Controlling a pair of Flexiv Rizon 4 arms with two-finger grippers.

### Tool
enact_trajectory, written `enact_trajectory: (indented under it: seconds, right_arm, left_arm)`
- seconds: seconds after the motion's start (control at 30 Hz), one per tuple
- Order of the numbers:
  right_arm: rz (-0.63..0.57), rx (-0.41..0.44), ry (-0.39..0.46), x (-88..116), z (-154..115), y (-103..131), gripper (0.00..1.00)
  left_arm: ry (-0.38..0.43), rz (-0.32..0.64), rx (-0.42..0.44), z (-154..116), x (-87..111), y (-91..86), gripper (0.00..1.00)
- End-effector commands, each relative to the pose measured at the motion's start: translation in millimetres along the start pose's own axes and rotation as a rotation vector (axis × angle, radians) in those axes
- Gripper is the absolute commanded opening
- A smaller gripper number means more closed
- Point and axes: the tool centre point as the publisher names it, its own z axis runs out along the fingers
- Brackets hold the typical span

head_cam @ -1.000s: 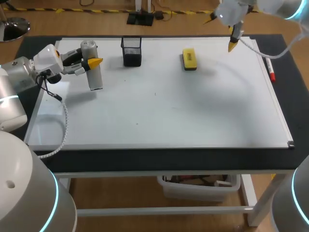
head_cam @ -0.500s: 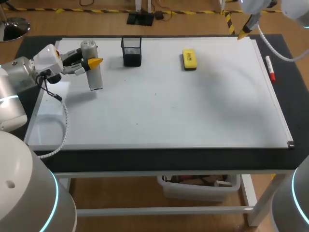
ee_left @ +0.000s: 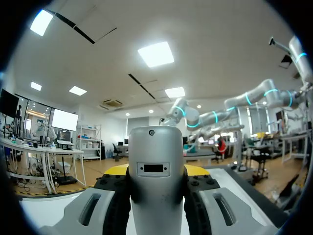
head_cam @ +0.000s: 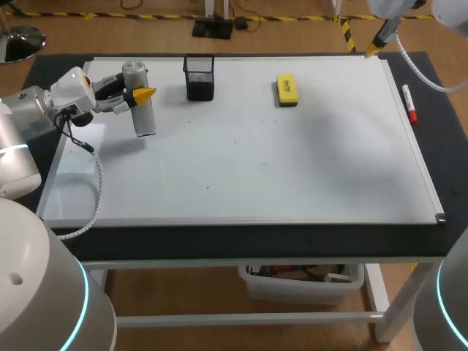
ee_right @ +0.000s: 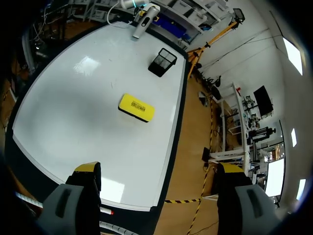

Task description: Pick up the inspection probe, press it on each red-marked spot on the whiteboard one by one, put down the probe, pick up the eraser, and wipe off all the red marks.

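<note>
My left gripper (head_cam: 136, 95) sits over the far left part of the whiteboard (head_cam: 256, 168), near its left edge, and is clamped on the probe (head_cam: 144, 117). In the left wrist view the probe (ee_left: 156, 181) stands between the pads, which press it from both sides. I cannot tell whether its lower end touches the board. Just to its right, by the far edge, stands a black mesh cup (head_cam: 199, 77). Further right the yellow eraser (head_cam: 287, 89) lies flat near the far edge, well apart from both grippers. A broad stretch of board lies between these things and the near edge. My right gripper (head_cam: 376, 45) hangs above the far right corner, fingers spread wide. A marker (head_cam: 410, 104) lies on the black mat (head_cam: 439, 146) just beside the board's right edge.
</note>
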Motion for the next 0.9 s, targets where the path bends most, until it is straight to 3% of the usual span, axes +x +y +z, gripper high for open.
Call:
enact_trajectory:
  seconds: [0.03,0.3,0.67,0.9]
  right_arm:
    - [-0.002,0.001,0.006,-1,0,-1,1.0]
    - [-0.002,0.001,0.006,-1,0,-1,1.0]
    - [-0.002,0.001,0.006,-1,0,-1,1.0]
    - [-0.002,0.001,0.006,-1,0,-1,1.0]
  left_arm:
    - [0.0,0.006,0.008,1,-1.0,-2.7,0.0]
    - [0.072,0.021,0.017,28,-23.3,-21.9,0.0]
    - [0.267,0.024,0.06,95,-58.3,-52.2,0.0]
    - [0.333,0.052,0.088,133,-74.6,-71.2,0.0]
